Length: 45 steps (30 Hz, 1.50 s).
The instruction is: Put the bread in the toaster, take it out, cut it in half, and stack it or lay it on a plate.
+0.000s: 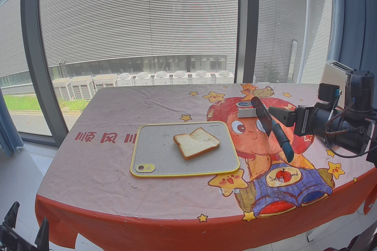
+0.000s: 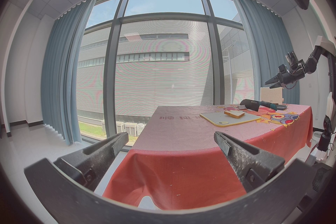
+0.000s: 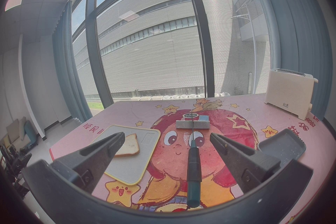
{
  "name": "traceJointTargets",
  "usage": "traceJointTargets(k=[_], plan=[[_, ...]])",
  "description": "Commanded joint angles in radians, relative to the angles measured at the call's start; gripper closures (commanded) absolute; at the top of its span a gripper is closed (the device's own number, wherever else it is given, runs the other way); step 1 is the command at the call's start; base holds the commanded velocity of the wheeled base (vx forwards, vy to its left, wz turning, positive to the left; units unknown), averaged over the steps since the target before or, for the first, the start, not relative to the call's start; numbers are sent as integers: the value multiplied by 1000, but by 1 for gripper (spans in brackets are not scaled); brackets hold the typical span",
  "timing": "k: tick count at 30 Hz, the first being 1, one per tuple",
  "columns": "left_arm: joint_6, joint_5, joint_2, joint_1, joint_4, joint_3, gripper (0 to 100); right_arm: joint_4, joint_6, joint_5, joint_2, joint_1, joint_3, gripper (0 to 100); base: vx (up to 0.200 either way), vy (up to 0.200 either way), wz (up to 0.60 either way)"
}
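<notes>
The slice of white bread with a brown crust [image 1: 196,142] lies flat on the grey cutting board with the yellow rim [image 1: 157,153]. It is in one piece, with no cut in it. The boxy cream toaster [image 3: 290,91] stands far off to the right of the board, at the back of the table, and I see no bread sticking out of it. So I think the toasting part is likely done, but I cannot tell from the colour of the bread.

The knife with the black blade and blue-green handle [image 1: 273,128] lies just to the right of the board. Its tip rests on a small grey holder [image 1: 245,112].

The right gripper [image 3: 166,137] hangs up above the knife with its jaws spread wide. It holds nothing. The left gripper [image 2: 170,135] is low down, well away from the board, off the left side of the table. Its jaws are wide apart too, with nothing in them.

What is left, I think: pick up the knife, cut the bread in half, and put the halves on the dark grey flat tray [image 3: 281,144], which sits well to the right of the board.
</notes>
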Motion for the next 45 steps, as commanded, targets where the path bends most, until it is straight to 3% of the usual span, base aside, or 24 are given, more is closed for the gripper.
traceJointTargets(k=[1,45], plan=[[0,1,-16,0,0,18,0,-2,0,0,10,0,1,0,0,0,0],[0,1,-16,0,0,18,0,0,-20,-3,129,-60,18,0,0,0,0]])
